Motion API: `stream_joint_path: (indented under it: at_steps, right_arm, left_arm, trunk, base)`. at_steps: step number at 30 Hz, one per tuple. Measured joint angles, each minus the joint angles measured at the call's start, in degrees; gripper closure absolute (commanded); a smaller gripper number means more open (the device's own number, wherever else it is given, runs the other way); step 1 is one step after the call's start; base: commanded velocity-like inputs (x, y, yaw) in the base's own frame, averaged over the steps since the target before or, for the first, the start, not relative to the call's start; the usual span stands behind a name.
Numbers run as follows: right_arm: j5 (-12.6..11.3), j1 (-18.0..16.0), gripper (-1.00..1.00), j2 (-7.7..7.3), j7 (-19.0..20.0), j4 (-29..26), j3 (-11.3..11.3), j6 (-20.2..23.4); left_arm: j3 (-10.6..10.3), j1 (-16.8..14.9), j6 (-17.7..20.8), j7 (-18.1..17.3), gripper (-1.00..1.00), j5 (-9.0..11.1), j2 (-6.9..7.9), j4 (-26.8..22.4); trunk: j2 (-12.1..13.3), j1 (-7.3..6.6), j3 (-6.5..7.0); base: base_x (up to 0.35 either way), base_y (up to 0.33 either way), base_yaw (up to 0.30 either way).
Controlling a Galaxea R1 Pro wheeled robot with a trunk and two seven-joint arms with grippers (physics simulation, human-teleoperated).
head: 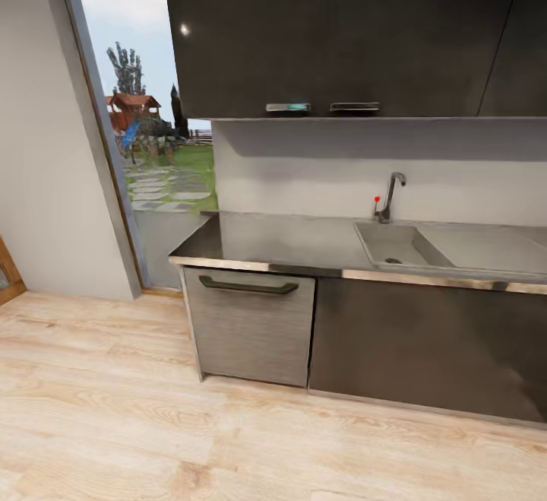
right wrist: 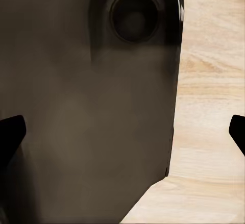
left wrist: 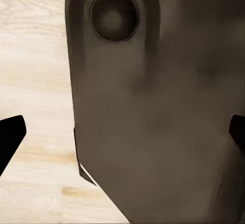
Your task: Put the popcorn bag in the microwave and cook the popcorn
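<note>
We face a steel surface with a sink and tap, dark cabinets above; no popcorn bag or microwave is on this stretch, so we judge the step is searching. Both wrist views look down past the robot's dark body to wood floor. The left tool and right tool are spread wide, holding nothing. We should turn slowly along the surface, arms tucked.

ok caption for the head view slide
Steel countertop with sink and tap, dark cabinets above, window at left.
</note>
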Motion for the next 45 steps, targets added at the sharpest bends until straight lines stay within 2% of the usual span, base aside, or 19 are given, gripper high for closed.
stream_joint_path:
  at_steps: [5, 17, 23, 45]
  right_arm:
    - [-0.2, -0.1, -1.0, -0.17, -0.1, 0.2, -0.1, 0.1]
    - [-0.1, -0.1, -1.0, -0.17, -0.1, 0.2, -0.3, -0.9]
    - [-0.3, -0.1, -1.0, -0.12, -0.1, 0.2, -0.4, -2.5]
    - [-0.5, -0.1, -1.0, -0.09, -0.1, 0.2, -0.4, -2.9]
  left_arm:
    - [0.1, -0.1, 0.9, 0.1, -1.0, 0.1, 0.08, -0.1]
    - [0.3, 0.0, -0.5, 0.1, -1.0, 0.6, -0.17, -2.6]
    - [0.3, 0.0, -0.6, 0.1, -1.0, 0.6, -0.17, -2.6]
    - [0.3, 0.0, -0.6, 0.2, -1.0, 0.6, -0.17, -2.6]
  trunk:
    - [0.0, 0.0, 0.0]
    - [0.0, 0.0, 0.01]
    - [0.0, 0.0, 0.01]
    - [0.0, 0.0, 0.01]
  base:
    - [0.0, 0.0, 0.0]
    - [0.0, 0.0, -0.029]
    - [0.0, 0.0, -0.248]
    - [0.0, 0.0, -0.289]
